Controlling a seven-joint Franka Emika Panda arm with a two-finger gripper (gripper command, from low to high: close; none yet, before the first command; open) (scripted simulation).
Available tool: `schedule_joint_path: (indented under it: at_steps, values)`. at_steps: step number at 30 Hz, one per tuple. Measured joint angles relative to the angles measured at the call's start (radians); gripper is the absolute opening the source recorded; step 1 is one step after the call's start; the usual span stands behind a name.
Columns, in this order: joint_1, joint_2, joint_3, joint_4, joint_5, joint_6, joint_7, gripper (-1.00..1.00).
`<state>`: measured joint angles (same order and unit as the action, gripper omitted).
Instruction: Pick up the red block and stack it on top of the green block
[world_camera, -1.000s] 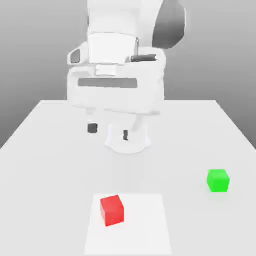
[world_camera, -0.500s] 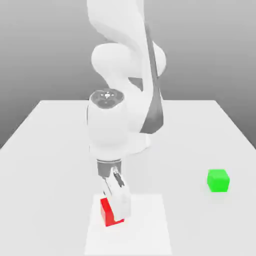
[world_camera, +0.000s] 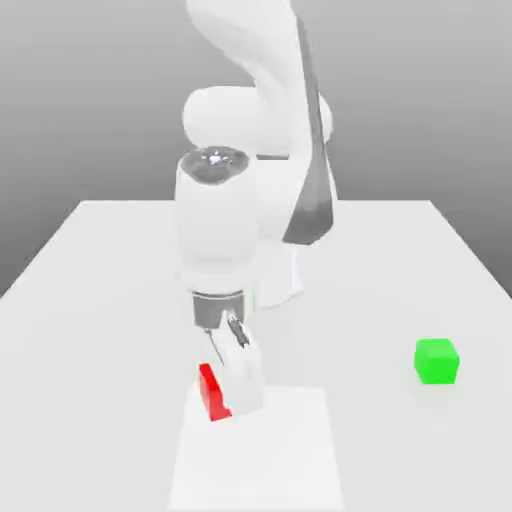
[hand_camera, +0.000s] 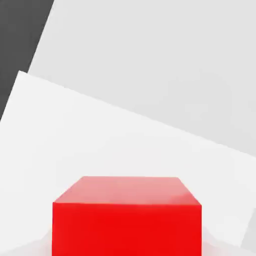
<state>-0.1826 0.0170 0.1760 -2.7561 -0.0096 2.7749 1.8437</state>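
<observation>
Right, the end effector (world_camera: 226, 396) is closed on the red block (world_camera: 210, 393), as I read it from my station. The hand view gives me the better evidence: the block (hand_camera: 127, 230) sits between two pale fingers (hand_camera: 39, 247), one at each side, with its top face and one broad side face plain to see. The exterior view hides much of that. There, the white hand covers the block's flank toward the exterior view's right, and I get only a tilted red piece beside it.

Location, exterior view: red block at the upper-left corner of the white sheet (world_camera: 270, 450), overlapping the sheet's edge in my line of sight. I cannot tell from this angle how much gap lies underneath it.

The green block (world_camera: 436, 362) I pick up in the exterior view, resting on the bare bench (world_camera: 380, 300) toward the exterior view's right, well apart from the red one and off the sheet. The arm (world_camera: 215, 225) reaches down from above, its grey wrist collar just over the hand. Hand view adds one straight sheet edge running aslant across the bench, and a dark area past the bench's edge.
</observation>
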Motion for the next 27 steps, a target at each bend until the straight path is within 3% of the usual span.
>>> schedule_joint_path:
  at_steps: [23, 27]
  values:
    - [0.567, -0.162, 0.273, -0.044, 0.148, -0.109, -0.783, -1.0]
    - [0.56, -0.048, 0.286, -0.043, 0.041, -0.004, -0.735, -1.0]
